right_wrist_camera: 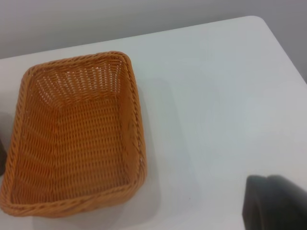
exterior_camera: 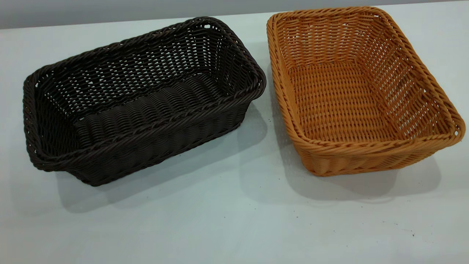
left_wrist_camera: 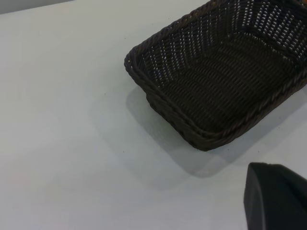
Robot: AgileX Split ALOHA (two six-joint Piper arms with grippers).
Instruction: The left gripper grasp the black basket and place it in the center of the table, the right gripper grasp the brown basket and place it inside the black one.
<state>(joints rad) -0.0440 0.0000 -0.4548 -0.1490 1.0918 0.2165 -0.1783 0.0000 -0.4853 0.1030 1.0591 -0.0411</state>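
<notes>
The black basket stands upright and empty on the left of the white table. It also shows in the left wrist view. The brown basket stands upright and empty on the right, close beside it but apart. It also shows in the right wrist view. Neither gripper appears in the exterior view. A black part of my left gripper shows at the edge of the left wrist view, clear of the black basket. A black part of my right gripper shows likewise, clear of the brown basket.
Bare table lies in front of both baskets, with a few dark specks. The table's far edge runs behind the baskets. A rounded table corner shows in the right wrist view.
</notes>
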